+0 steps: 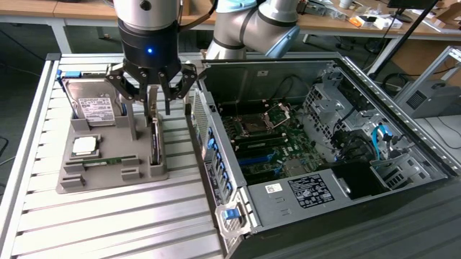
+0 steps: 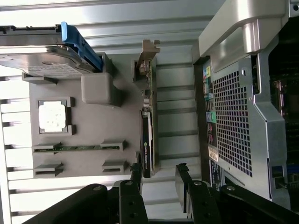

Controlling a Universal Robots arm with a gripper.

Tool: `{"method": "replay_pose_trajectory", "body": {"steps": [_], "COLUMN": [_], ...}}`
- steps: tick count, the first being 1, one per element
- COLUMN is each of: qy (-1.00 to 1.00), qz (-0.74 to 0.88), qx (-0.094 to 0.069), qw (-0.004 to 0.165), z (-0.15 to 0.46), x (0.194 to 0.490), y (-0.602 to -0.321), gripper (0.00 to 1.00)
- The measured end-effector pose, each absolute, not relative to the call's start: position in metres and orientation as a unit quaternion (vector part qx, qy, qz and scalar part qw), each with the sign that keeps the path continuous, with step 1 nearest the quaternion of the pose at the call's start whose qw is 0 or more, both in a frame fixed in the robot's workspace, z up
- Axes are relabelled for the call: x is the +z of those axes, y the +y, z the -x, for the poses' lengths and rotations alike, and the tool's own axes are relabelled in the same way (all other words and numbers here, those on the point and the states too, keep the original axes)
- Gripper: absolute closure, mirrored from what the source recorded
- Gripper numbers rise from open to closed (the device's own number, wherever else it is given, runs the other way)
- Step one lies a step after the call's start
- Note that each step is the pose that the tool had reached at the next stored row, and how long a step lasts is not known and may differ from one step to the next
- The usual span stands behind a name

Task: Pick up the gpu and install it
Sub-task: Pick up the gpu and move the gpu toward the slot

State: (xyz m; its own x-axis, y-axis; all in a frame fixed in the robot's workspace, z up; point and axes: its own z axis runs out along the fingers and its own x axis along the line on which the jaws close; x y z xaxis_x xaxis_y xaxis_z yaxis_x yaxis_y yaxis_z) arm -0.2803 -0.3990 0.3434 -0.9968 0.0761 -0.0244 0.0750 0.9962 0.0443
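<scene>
Nearest you in the exterior view, at six o'clock, is the ribbed aluminium table [image 1: 108, 232]. On it, at about eight o'clock, sits the grey plastic parts tray [image 1: 108, 181]. It holds a narrow green memory stick [image 1: 108, 160], a square silver processor chip [image 1: 85, 144] and, farther back, a silver hard drive with a white label [image 1: 94, 105].

Your gpu [image 1: 154, 143] — the thin dark circuit card with a silver metal bracket — stands on its long edge along the tray's three o'clock side, just beside the open black-and-silver computer case [image 1: 403, 140], and is not yet lifted.

The black claw gripper [image 1: 151, 101] hangs over the card's far end at about eleven o'clock, jaws part open and gripping nothing. In the wrist view the card's end lies between the fingers [image 2: 136, 175], close by one of them.

The case takes the three o'clock side, its green motherboard [image 1: 266, 145] exposed. Wooden workbenches [image 1: 79, 9] run along twelve o'clock.
</scene>
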Motion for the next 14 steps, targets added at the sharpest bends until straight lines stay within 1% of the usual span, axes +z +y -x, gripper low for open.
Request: {"method": "replay_pose_trajectory", "body": {"steps": [14], "qy": [0.999], "qz": [-0.038], "qx": [0.022], "qw": [0.013], "z": [0.2803], "x": [0.3395], "y": [-0.3990], "gripper": [0.58]}}
